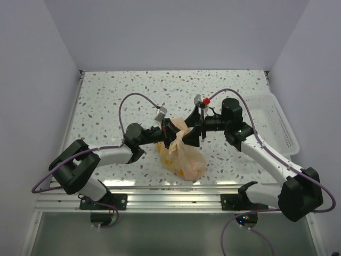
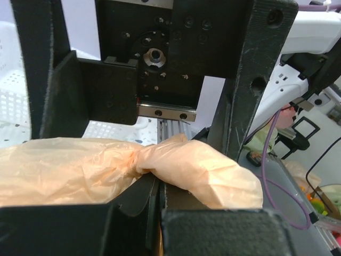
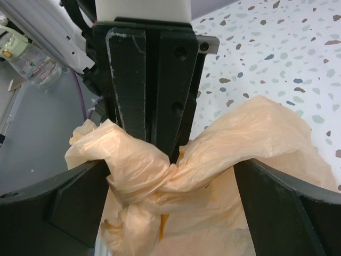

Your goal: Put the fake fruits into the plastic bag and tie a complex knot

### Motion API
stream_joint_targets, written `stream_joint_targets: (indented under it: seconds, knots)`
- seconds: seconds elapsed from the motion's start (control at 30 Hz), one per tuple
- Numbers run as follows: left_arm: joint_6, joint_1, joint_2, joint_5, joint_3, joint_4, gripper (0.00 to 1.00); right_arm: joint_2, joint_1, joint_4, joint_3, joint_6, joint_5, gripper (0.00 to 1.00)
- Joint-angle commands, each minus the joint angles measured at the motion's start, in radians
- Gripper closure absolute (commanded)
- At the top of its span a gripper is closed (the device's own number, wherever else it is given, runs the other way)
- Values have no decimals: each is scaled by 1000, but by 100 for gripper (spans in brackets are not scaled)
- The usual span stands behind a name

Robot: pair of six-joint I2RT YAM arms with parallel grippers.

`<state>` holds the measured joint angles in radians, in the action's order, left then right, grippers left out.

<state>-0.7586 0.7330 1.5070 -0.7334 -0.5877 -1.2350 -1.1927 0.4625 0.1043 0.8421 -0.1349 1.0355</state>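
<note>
The peach-orange plastic bag (image 1: 187,159) lies on the table between both arms, with its handles twisted into a knot (image 1: 178,136) on top. Yellow fake fruits (image 1: 180,169) show faintly through the film, also in the right wrist view as a yellow fake-fruit streak (image 3: 164,223). My left gripper (image 1: 170,130) is shut on a handle tail of the bag (image 2: 197,170) just beside the knot (image 3: 160,178). My right gripper (image 1: 197,128) faces it, open wide, with its fingers (image 3: 69,205) standing on either side of the knot and not pinching it.
A white plastic tray (image 1: 278,124) stands at the right edge of the speckled table (image 1: 133,90). White walls close in the left, back and right sides. The arms' bases and a metal rail (image 1: 170,201) run along the near edge.
</note>
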Motion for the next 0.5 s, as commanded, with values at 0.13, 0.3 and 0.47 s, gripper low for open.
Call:
stream_joint_targets:
  seconds: [0.13,0.3,0.47]
  knots:
    - [-70,71,35,172,-53,-57,100,-19,56,234,-41,-164,-66,1]
    - [-123,71,61,247,-92,-55,100,-18,61,253,-54,-194,-98,1]
    - [-117,62,50,218,-66,-58,100,2,28,100,11,-105,-68,1]
